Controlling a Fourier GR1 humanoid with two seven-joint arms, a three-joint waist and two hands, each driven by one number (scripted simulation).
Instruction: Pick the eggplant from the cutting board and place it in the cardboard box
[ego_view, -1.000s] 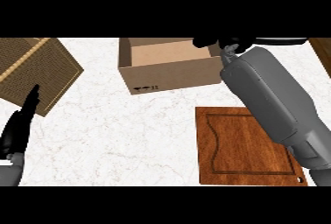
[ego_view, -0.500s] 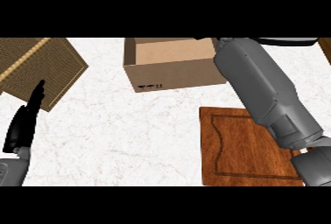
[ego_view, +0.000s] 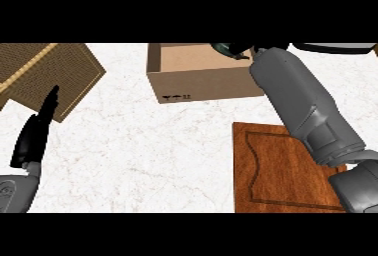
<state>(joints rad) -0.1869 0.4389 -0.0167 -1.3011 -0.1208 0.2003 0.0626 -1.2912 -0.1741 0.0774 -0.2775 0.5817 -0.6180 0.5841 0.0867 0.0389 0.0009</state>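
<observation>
Lying nearest, just right of the cardboard box's (ego_view: 203, 75) front corner, the wooden cutting board (ego_view: 273, 170) carries nothing but the grey right forearm crossing it. Well left of the box, the left hand (ego_view: 35, 135) rests with fingers straight, beside a woven basket (ego_view: 44, 75). At the box's right side, the right hand (ego_view: 235, 50) is barely visible, so its closure and the eggplant's position cannot be determined.
</observation>
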